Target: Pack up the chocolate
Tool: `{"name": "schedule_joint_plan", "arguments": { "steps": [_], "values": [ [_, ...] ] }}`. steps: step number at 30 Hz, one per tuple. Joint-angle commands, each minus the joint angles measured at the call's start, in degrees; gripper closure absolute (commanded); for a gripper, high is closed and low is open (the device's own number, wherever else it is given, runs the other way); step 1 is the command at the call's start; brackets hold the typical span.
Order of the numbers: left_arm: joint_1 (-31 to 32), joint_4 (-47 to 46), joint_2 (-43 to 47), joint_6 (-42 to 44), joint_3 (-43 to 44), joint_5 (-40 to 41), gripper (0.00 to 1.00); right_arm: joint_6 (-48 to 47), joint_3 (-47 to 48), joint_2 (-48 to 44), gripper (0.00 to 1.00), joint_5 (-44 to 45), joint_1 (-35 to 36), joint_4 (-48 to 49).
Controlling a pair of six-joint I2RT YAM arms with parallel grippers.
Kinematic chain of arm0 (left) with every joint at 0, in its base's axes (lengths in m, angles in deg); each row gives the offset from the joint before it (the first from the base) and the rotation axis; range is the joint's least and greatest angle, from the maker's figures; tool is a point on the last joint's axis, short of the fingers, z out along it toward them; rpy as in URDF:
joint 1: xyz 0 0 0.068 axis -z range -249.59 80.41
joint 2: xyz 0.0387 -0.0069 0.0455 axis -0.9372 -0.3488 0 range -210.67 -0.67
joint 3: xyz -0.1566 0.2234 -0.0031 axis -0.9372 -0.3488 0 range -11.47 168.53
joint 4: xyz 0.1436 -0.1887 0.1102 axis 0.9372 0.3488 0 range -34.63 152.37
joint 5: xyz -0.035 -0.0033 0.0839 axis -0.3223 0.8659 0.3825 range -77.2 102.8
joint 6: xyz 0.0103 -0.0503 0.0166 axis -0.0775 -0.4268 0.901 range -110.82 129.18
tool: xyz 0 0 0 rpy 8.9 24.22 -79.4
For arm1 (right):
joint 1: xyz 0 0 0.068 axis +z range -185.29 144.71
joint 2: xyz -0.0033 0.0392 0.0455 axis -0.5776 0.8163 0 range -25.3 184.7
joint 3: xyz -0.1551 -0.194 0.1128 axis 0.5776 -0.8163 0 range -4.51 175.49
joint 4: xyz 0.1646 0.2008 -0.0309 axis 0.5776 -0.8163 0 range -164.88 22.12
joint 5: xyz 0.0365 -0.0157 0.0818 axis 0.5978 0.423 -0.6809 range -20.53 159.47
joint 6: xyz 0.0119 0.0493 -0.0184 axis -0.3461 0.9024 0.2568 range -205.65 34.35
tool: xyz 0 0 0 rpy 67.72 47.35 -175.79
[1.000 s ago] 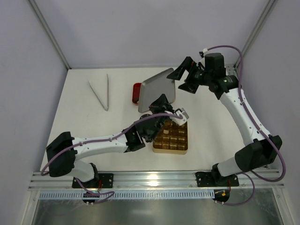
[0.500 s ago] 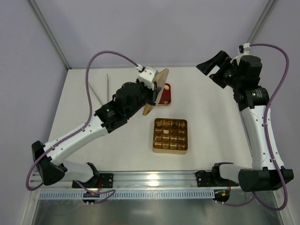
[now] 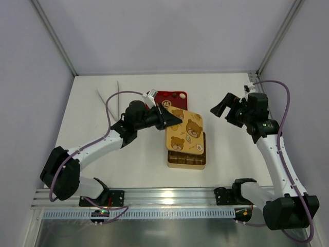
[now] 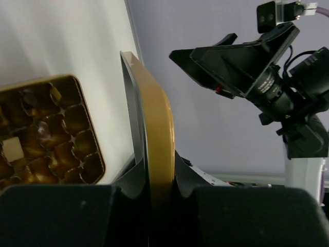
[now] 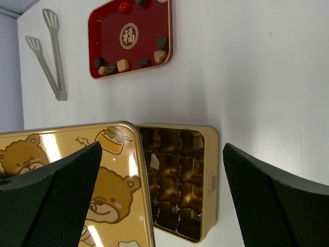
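- Two arms work over a white table; the left gripper is clamped on one edge of a gold lid printed with bears.
- In the left wrist view, the lid is seen edge-on, pinched between the two fingers.
- The lid hangs over a gold tray, which sits near the middle of the table, toward the near edge.
- The lid covers most of the tray. Only the row of compartments along the tray's near side shows from above.
- The lid does not touch the tray.
- Most of the tray compartments that show in the right wrist view are empty.
- One white piece lies in a compartment in the left wrist view.
- Chocolate lies loose on a red tray beyond the gold tray, toward the far edge of the table. Several dark and light pieces sit along the rim.
- The right gripper hovers over the right side of the table, well apart from both trays. Its jaws are spread wide and hold nothing.
- Metal tongs lie toward the far left corner, apart from the red tray.
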Motion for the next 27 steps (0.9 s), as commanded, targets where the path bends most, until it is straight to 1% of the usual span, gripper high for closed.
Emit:
{"name": "schedule_joint_plan", "arguments": {
  "steps": [1,3,5,8,12,19,27],
  "values": [
    [0.0,-16.8,-1.8,-10.6,-2.5,-8.0,1.00,-2.0,-3.1,-2.7,0.00,-1.0,0.7,4.3],
    [-0.1,-20.6,-2.9,-12.2,-5.0,-8.3,1.00,-1.6,-5.4,-2.8,0.00,-1.0,1.2,5.0],
    [0.0,-22.3,-4.9,-12.4,-6.2,-8.4,1.00,-1.4,-6.8,-2.9,0.00,-0.1,2.2,5.8],
    [0.0,-25.3,-8.1,-12.8,-6.6,-9.6,1.00,-1.0,-9.8,-3.0,0.00,0.7,3.2,7.5],
    [-0.1,-25.8,-10.9,-10.4,-6.4,-9.7,0.99,0.2,-14.2,-3.5,0.01,1.2,3.6,10.0],
    [0.0,-26.6,-15.5,-8.1,-6.7,-10.5,0.97,1.7,-18.8,-3.7,0.02,1.4,4.6,14.1],
    [0.0,-31.8,-19.7,-8.1,-8.3,-11.7,0.95,2.9,-22.6,-2.3,0.04,2.6,6.3,17.7]
  ]
}}
